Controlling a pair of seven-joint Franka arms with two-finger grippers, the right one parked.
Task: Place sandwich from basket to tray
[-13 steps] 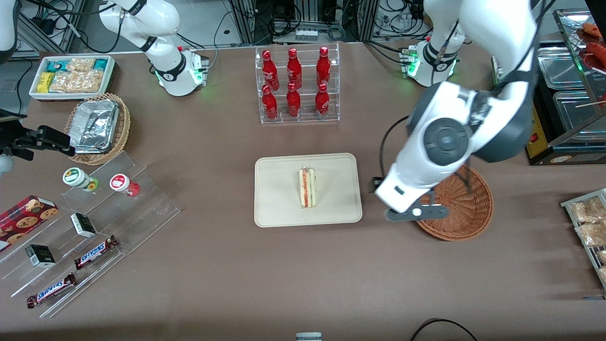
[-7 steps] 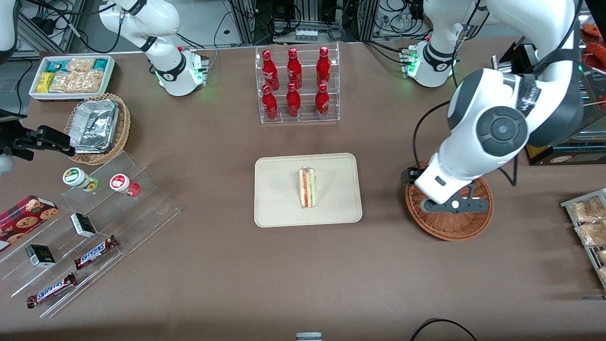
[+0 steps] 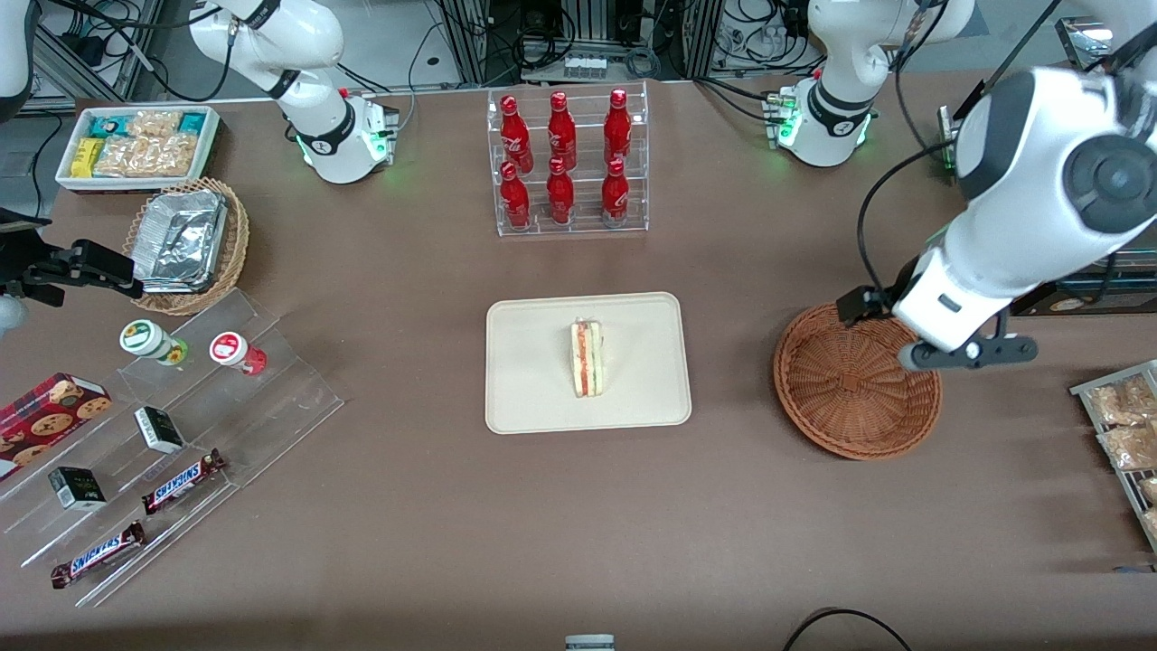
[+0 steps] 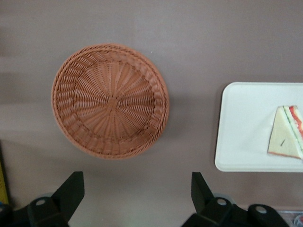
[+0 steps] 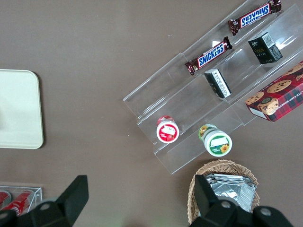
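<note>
A: Where is the sandwich (image 3: 587, 358)?
B: It is on the tray (image 3: 533, 398), in the middle of the frame. It stands on its edge, and you can see the red and green stripes.

A: Is anything in the basket (image 3: 836, 411)?
B: No. The basket has nothing in it. It sits on the brown tabletop (image 3: 578, 524), at the right of the frame, well apart from the tray.

A: Where is the gripper (image 4: 137, 191)?
B: It hangs up in the air at the basket's edge, toward the working arm's end of the tabletop. In the front view it is at the right of the frame.

A: Is it holding something?
B: No. Its jaws are wide apart, and nothing is between them. In the wrist view you can see the two dark fingers (image 4: 71, 191), with bare tabletop between them.
</note>
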